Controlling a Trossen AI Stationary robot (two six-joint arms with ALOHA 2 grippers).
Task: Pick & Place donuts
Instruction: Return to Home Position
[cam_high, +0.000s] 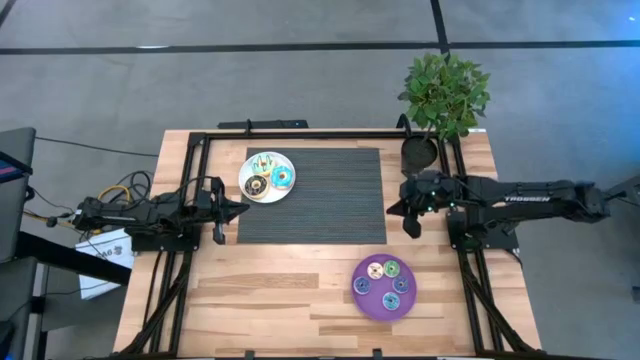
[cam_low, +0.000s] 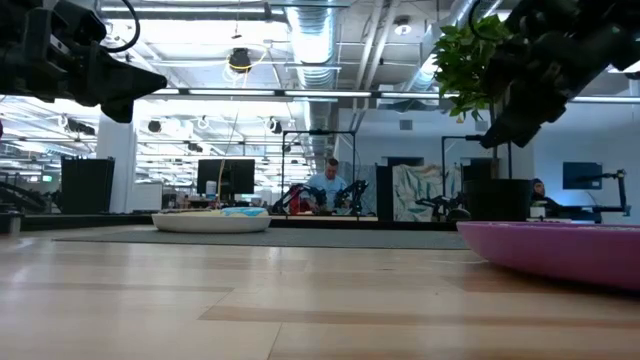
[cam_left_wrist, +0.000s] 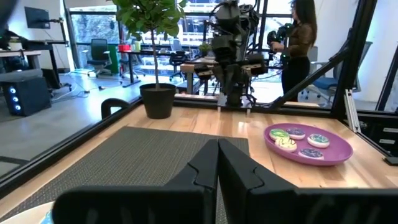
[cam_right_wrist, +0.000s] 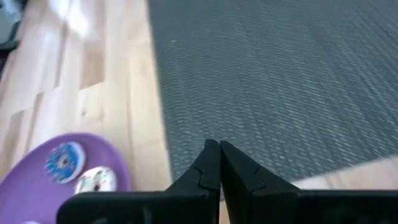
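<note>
Three donuts (cam_high: 268, 177) lie on the round white plate (cam_high: 247, 166) at the mat's far left corner. Several donuts (cam_high: 386, 279) lie on the round purple plate (cam_high: 364, 298) near the front right, also seen in the left wrist view as donuts (cam_left_wrist: 297, 140) on the purple plate (cam_left_wrist: 339, 154). My left gripper (cam_high: 243, 209) is shut and empty at the mat's left edge, pointing level toward the right (cam_left_wrist: 218, 149). My right gripper (cam_high: 391, 210) is shut and empty above the mat's right edge (cam_right_wrist: 219, 152).
A dark grey woven mat (cam_high: 312, 195) covers the table's middle. A potted plant (cam_high: 441, 100) stands at the far right corner. A black frame (cam_high: 300, 134) runs along the table's far edge and sides. A person (cam_left_wrist: 298, 43) stands in the room beyond the table.
</note>
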